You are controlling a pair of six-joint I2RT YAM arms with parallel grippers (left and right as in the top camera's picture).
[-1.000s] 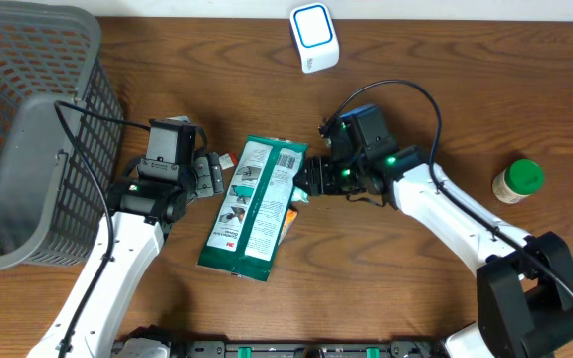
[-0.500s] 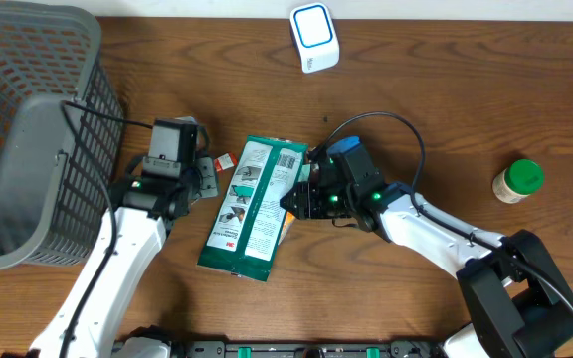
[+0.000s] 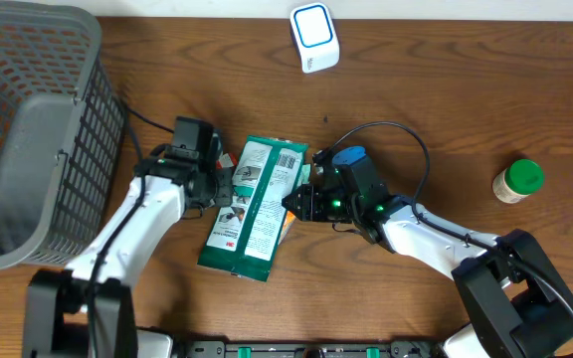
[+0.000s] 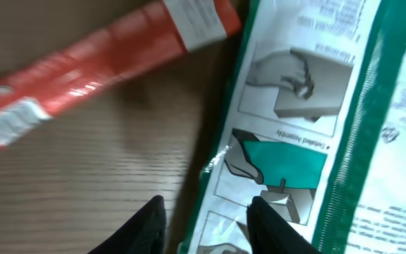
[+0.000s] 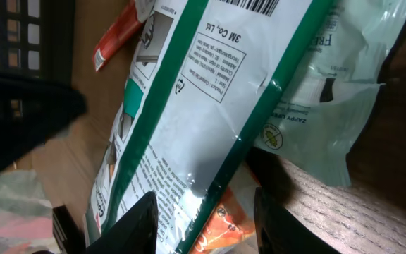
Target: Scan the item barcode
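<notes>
Green-white packet (image 3: pixel 255 209) sits between the claws, left claw (image 4: pixel 206 226) and right claw (image 5: pixel 203 226) each straddling one long edge, can't tell if clamped, so both should pinch evenly, lift level, and keep the barcode (image 3: pixel 288 157) beyond their tips uncovered.
</notes>
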